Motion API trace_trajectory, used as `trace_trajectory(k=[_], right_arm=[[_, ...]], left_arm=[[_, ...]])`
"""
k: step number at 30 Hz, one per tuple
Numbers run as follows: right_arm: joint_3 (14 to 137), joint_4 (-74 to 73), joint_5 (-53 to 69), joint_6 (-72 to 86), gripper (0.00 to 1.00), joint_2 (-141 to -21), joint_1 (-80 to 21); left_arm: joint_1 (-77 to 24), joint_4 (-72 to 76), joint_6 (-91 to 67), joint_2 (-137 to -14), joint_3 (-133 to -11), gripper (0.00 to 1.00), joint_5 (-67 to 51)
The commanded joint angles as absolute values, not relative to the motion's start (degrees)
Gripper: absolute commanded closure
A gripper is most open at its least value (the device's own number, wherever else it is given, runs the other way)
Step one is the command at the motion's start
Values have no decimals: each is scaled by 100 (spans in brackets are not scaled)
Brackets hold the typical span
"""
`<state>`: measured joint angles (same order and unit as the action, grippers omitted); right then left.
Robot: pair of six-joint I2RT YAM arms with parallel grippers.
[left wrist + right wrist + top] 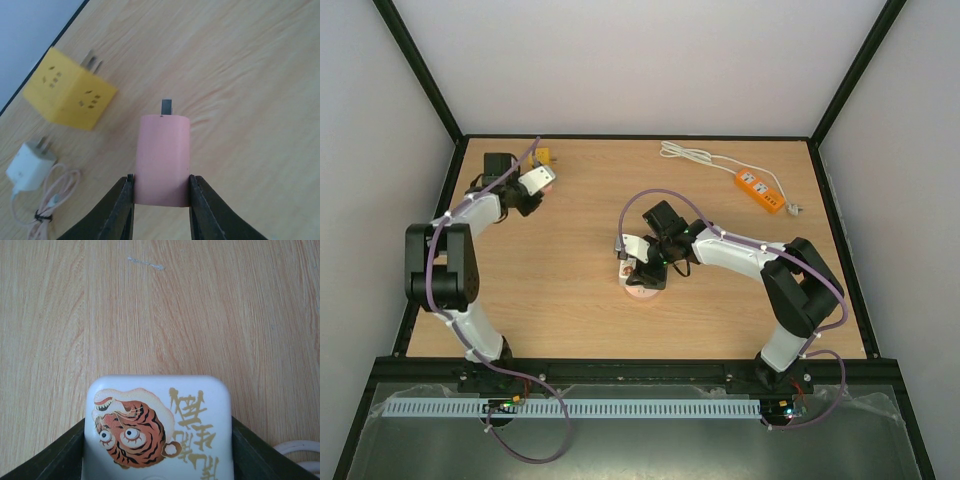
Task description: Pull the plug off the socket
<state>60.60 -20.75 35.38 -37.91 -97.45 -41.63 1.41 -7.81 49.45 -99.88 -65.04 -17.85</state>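
Note:
In the left wrist view, my left gripper (161, 181) is shut on a pink plug (162, 160), held above the table; a metal prong (166, 106) sticks out of the plug's far end. In the top view the left gripper (544, 175) is at the far left. My right gripper (157, 445) is shut on a white socket block (157, 425) with a tiger picture, at the table's middle (640, 268). Plug and socket block are far apart.
A yellow cube adapter (67, 95) and a white charger (29, 165) with a coiled cable lie just beyond the left gripper. An orange power strip (760, 190) with a white cord lies at the back right. A white cable (300, 450) shows by the socket block.

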Motion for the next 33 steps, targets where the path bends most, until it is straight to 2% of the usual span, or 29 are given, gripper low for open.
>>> trace_trajectory(k=[1, 13, 28, 31, 33], right_arm=[[5942, -2757, 3256, -3753, 90, -9926, -4136], [5998, -2772, 3299, -3702, 89, -9919, -4134], [6042, -2762, 3337, -3647, 88, -9956, -4138], [6056, -2773, 3361, -3639, 88, -9976, -4138], [6064, -2777, 3351, -3647, 87, -9970, -4134]], left_arm=[[182, 119, 4598, -10493, -6818, 81, -630], [229, 1032, 5185, -11385, -6950, 80, 621], [202, 1465, 5522, -11386, -6358, 73, 942], [194, 1396, 5567, -11348, -6297, 67, 956], [198, 1273, 5509, -11289, -6300, 54, 924]])
